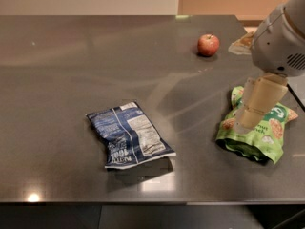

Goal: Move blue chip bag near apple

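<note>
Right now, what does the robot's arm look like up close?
The arm is a bulky, rounded pale-grey shell with a dark slotted vent on its side. Below it, the gripper's flat, jointed cream fingers reach down at the right, over the green pouch. No cables or markings show.

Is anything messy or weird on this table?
Nothing spilled or broken. The blue chip bag lies flat, crinkled and slanted, far from the apple. The tool hangs over the green pouch, hiding part of it.
</note>
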Robot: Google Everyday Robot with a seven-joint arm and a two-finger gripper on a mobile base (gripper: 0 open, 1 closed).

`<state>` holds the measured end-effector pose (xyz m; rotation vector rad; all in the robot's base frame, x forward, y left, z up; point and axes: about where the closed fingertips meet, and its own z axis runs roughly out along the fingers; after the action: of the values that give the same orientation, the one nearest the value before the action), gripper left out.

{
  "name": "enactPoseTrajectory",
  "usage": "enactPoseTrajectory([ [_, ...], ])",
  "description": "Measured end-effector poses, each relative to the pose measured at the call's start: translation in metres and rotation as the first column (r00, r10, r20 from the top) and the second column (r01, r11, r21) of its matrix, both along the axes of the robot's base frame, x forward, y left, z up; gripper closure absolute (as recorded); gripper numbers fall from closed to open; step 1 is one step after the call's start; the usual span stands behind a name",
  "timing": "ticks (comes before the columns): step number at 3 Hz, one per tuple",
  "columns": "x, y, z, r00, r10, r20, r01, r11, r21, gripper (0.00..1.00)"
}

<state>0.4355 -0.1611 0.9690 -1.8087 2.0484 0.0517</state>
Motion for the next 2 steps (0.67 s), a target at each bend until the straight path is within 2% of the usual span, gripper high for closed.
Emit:
enactPoseTrajectory([
  [1, -0.007, 0.041, -0.011, 0.9969, 0.079, -0.007, -0.078, 0.996, 0.044, 0.0],
  [2, -0.012, 0.075, -0.023, 0.991, 0.133, -0.02, -0.131, 0.99, 0.056, 0.0],
])
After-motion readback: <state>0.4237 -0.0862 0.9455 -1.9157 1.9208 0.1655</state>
